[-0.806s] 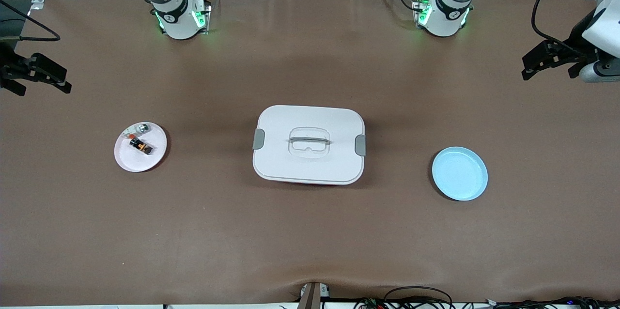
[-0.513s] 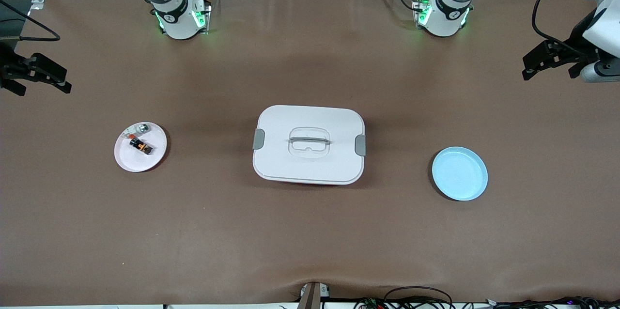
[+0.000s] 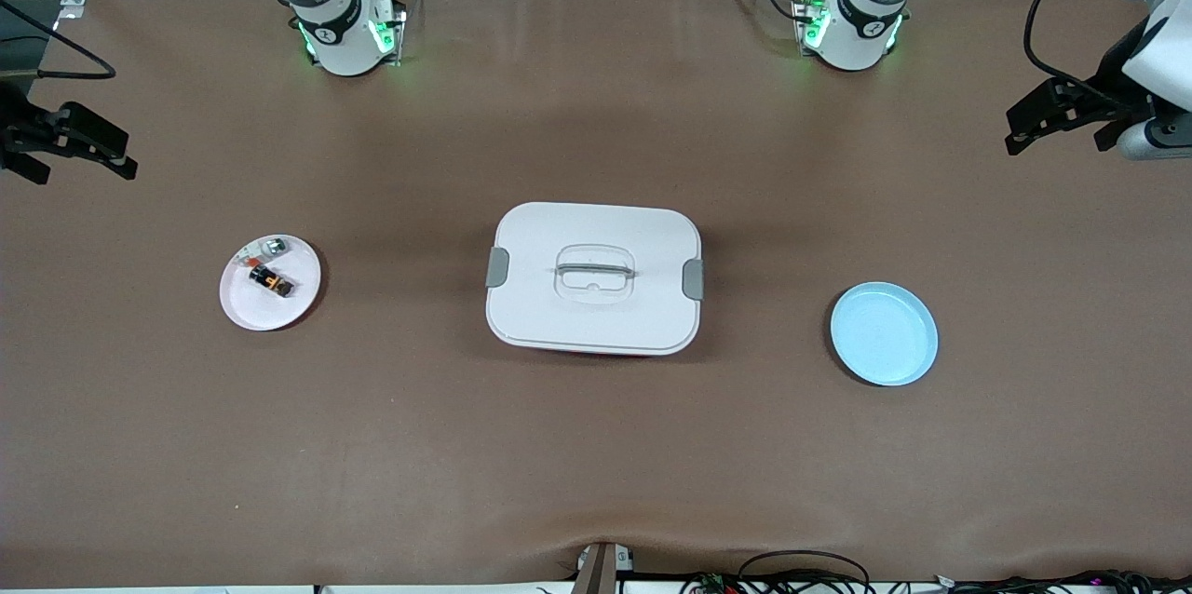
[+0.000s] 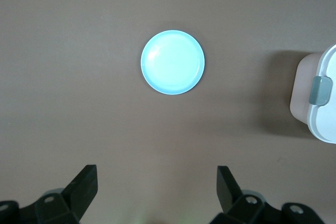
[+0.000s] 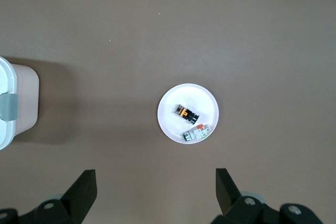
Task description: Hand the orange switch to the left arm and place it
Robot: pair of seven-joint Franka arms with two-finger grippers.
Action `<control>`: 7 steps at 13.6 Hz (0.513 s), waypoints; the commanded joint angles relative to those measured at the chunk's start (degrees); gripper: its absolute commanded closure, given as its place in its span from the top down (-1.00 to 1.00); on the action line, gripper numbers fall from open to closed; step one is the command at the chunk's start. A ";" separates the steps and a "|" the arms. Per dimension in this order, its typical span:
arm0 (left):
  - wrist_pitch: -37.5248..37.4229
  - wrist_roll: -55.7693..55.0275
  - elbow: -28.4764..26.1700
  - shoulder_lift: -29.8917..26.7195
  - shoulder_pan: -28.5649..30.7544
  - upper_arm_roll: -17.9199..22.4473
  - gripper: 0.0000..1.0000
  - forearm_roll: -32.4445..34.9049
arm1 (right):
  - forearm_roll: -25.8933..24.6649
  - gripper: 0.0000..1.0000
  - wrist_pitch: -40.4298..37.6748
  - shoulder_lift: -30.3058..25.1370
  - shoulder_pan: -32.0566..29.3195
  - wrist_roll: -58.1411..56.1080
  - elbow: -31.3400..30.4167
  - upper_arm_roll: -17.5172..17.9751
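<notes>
Orange switch (image 3: 270,280) lies on the pink plate (image 3: 248,305) toward the right arm's end; markings illegible. Box (image 3: 593,277) cut off in both wrist views. Left hand (image 3: 1043,121) and right hand (image 3: 79,147), fingers apart, empty, partly cropped over surface (image 3: 596,464) ends.

The table (image 3: 596,445) wears a matt brown covering, cloth-like and faintly creased along the edge nearest the front camera. The box (image 3: 593,231) looks like smooth white plastic with a soft sheen and duller grey latches (image 3: 497,267). Both plates look plastic: the blue plate (image 3: 884,334) glossy with a highlight, the pink plate (image 3: 270,308) smooth. The arms (image 3: 335,26) have glossy white shells.
</notes>
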 commanded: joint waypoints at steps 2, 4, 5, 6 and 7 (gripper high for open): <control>-0.03 0.18 -0.32 -0.10 0.22 -0.18 1.00 -0.35 | -0.16 1.00 -1.07 0.55 -0.57 -0.19 1.49 0.44; -0.03 0.18 -0.32 -0.19 0.30 -0.26 1.00 -0.35 | -0.16 1.00 -0.98 0.55 -0.66 -0.19 1.49 0.44; -0.03 0.18 -0.32 -0.19 0.30 -0.26 1.00 -0.26 | -0.16 1.00 -0.98 0.55 -0.66 -0.19 1.49 0.35; 0.14 0.18 -0.32 -0.19 0.30 -0.26 1.00 -0.18 | -0.16 1.00 -0.89 0.55 -0.57 -0.19 1.49 0.44; 0.49 0.10 -0.24 -0.19 0.39 -0.26 1.00 -0.26 | -0.25 1.00 -0.89 0.55 -0.48 -0.19 1.49 0.44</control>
